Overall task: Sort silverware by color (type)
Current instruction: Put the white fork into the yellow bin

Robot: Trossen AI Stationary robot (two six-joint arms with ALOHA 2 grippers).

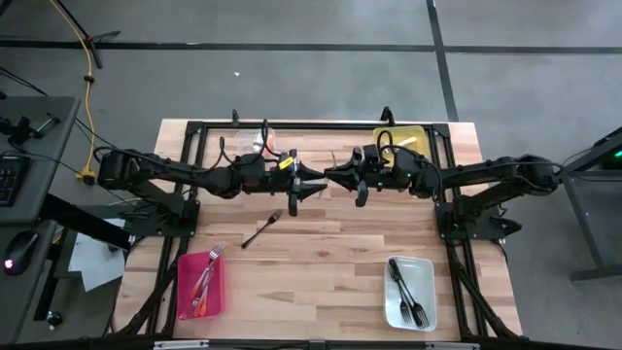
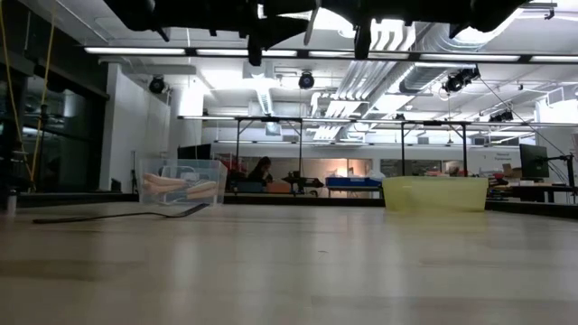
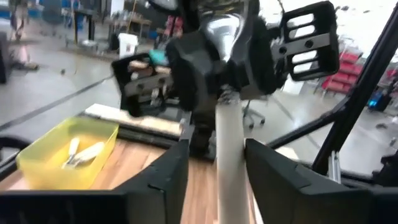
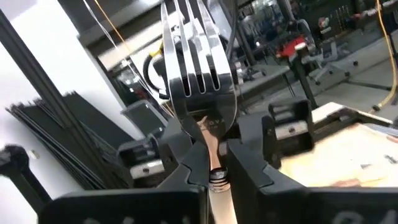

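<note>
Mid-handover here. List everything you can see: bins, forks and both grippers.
Held fork: 1, metal tines with white handle, in the air between the two grippers
Loose fork: 1, dark, on the table left of centre
Pink bin: 1, near left; a few red or orange-handled forks inside
White bin: 1, near right; about three dark forks inside
Yellow bin: 1, far right; white-handled pieces inside
Clear bin: 1, far left; orange handles inside
Left gripper: open around the held fork's handle
Right gripper: shut on the held fork
</note>
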